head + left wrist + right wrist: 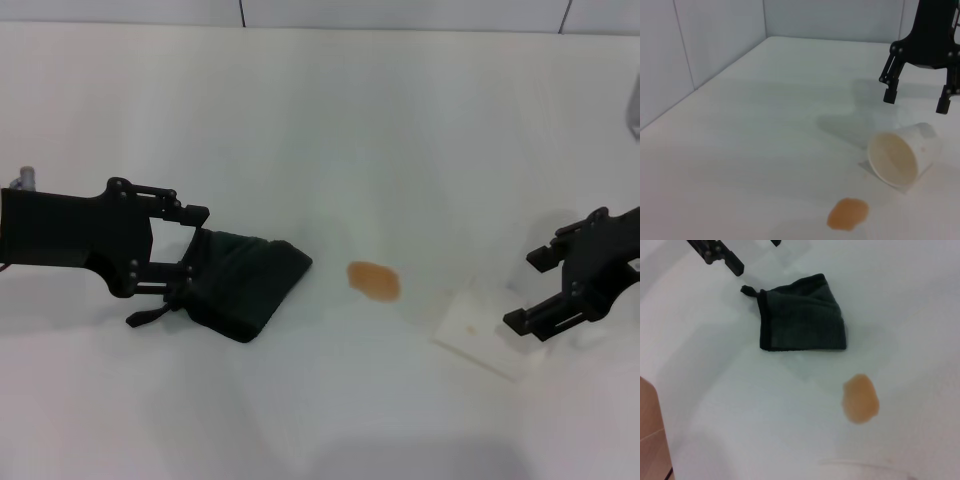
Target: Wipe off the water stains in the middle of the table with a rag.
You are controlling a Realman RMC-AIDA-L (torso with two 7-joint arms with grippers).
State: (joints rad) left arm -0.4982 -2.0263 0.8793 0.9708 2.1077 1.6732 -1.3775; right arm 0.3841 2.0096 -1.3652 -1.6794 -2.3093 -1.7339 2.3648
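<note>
The rag (248, 281), a dark green-black cloth with a small loop tag, lies crumpled on the white table (320, 120), left of centre. My left gripper (195, 243) is open at the rag's left end, both fingers raised clear of that edge, and grips nothing. The water stain (374, 281) is a small orange-brown oval to the right of the rag, apart from it. The right wrist view shows the rag (802, 320), the stain (860, 398) and the left gripper (756, 256) above the loop corner. My right gripper (522, 291) hangs open at the right.
A white cup (482, 331) lies tipped on its side between the stain and the right gripper; in the left wrist view the cup (902, 155) opens toward the stain (848, 214), with the right gripper (915, 102) above it. Walls border the table's far side.
</note>
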